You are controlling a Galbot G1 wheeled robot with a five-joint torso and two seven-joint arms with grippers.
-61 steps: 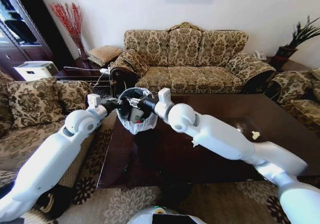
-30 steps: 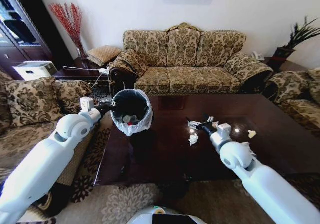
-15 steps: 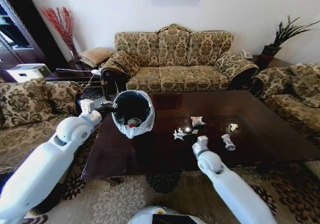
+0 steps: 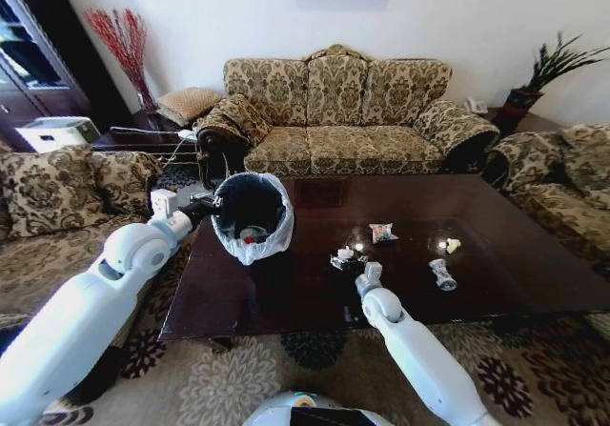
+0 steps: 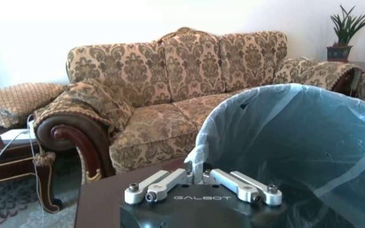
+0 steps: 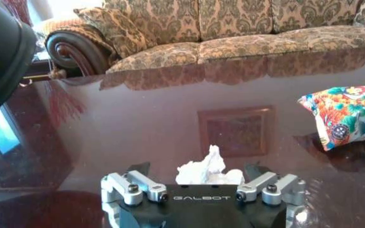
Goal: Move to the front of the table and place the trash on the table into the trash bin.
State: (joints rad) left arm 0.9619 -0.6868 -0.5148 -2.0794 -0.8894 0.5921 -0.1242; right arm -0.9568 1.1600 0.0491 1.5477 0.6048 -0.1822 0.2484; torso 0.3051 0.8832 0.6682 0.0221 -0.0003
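White crumpled paper wad sits between the spread fingers of the right gripper on the table. Just beyond lie a colourful wrapper and a bottle. The left gripper pinches the trash bin rim.

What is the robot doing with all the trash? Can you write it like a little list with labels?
Left tool: pinches the white bag rim of the small round black trash bin, holding it over the table's left end
Right tool: low over the glossy dark-brown wooden table, fingers on either side of a crumpled white paper wad
Inside bin: some scraps at the bottom
Trash on the table: colourful crinkled wrapper, small clear plastic bottle, small pale scrap
Behind the table: patterned beige sofa
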